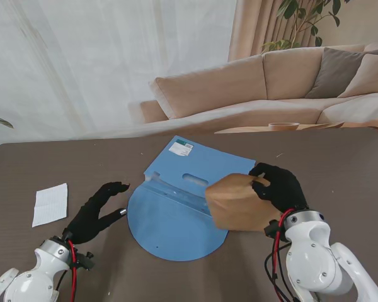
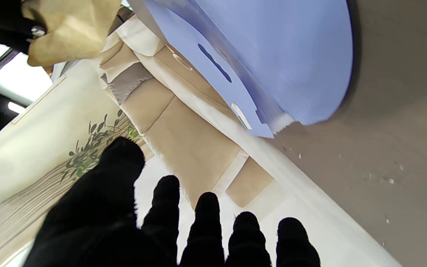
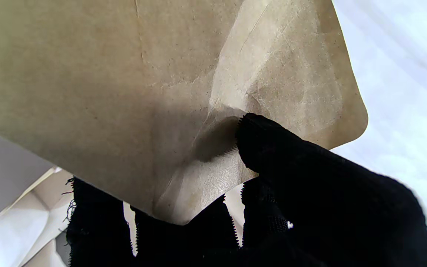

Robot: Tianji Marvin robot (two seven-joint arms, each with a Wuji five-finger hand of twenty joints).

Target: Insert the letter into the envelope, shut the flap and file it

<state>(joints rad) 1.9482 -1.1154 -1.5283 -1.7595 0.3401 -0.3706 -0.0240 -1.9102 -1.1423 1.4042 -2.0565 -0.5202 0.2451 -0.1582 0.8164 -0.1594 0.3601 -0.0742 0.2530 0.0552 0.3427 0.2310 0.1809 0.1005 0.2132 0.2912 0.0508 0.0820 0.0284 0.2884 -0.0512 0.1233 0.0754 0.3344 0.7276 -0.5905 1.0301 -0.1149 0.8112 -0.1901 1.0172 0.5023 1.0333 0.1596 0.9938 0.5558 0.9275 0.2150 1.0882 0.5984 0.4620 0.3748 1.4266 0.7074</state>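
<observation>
My right hand is shut on a brown paper envelope, held off the table over the right edge of a blue file folder. The right wrist view shows my thumb pressed on the envelope, with the other fingers behind it. The folder lies open in the middle, its round flap toward me and its back panel flat. A white folded letter rests on the table at the far left. My left hand hovers open between the letter and the folder, fingers spread.
The brown table reaches to a far edge, with a beige sofa and a curtain beyond it. A round wooden object sits past the far right edge. Small specks dot the table near the folder.
</observation>
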